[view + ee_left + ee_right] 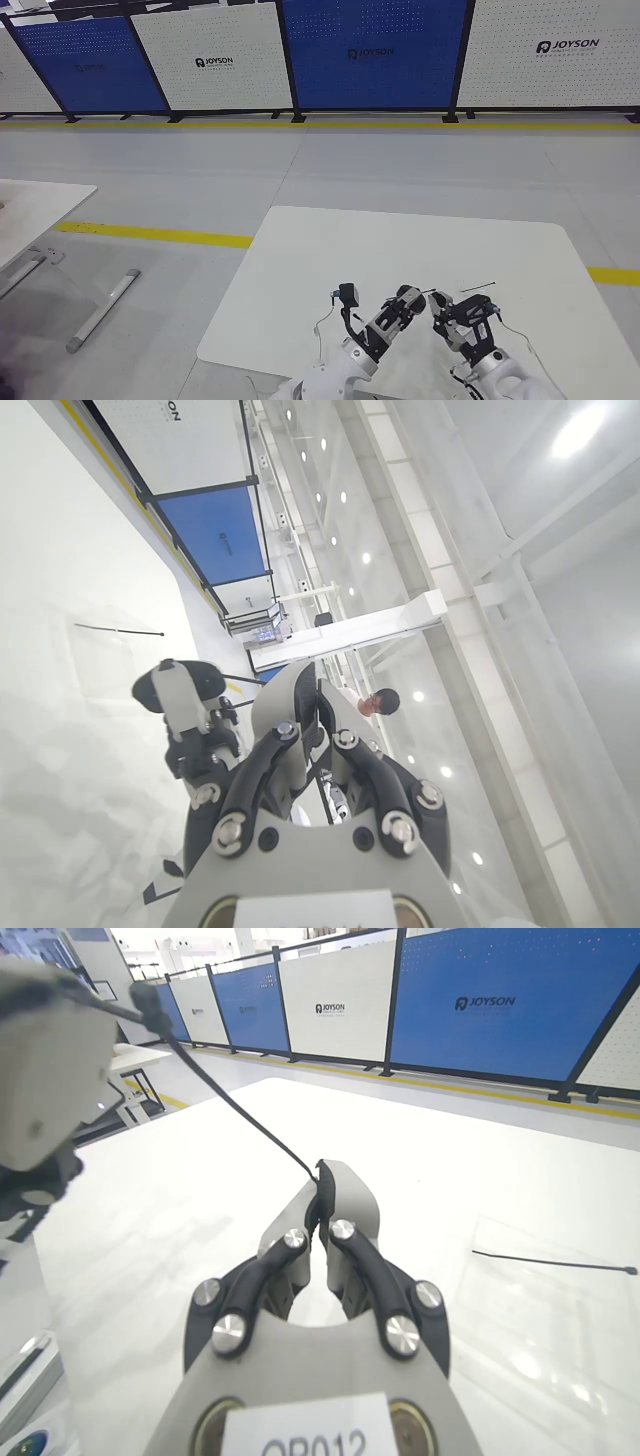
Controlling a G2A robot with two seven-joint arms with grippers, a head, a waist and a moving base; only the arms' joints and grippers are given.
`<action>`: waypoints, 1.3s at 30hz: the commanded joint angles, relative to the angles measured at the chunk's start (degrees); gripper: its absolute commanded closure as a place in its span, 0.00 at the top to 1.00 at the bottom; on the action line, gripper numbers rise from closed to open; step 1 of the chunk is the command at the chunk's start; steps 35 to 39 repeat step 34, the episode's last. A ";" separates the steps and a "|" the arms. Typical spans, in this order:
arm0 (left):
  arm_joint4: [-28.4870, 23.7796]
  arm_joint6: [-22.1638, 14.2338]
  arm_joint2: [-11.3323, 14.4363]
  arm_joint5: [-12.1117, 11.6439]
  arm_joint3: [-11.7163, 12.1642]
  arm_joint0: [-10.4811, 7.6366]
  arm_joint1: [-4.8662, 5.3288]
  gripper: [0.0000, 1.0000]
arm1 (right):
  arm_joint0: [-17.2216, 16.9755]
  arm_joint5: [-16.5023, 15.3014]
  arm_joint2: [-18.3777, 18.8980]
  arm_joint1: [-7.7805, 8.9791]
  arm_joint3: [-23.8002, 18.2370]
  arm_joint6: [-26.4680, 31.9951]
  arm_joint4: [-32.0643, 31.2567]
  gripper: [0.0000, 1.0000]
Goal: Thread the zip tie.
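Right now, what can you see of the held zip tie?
The zip tie is a thin black strap, plastic by its look, held off the table and nearly straight between both grippers. One end is pinched in the shut right gripper. From there it rises to its blocky head beside the left gripper, and a thinner stretch runs on into that shut gripper. Whether the tail passes through the head cannot be told.

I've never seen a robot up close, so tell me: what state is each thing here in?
held zip tie: raised, spanning both grippers.
right gripper: shut on one end.
left gripper: shut on the other end.
spare zip tie: lying straight on the table.
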 commanded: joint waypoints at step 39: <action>-5.64 1.92 -0.80 1.40 6.35 -4.29 -0.99 0.00 | -7.85 -2.29 18.85 1.52 -1.88 -6.73 21.22 1.00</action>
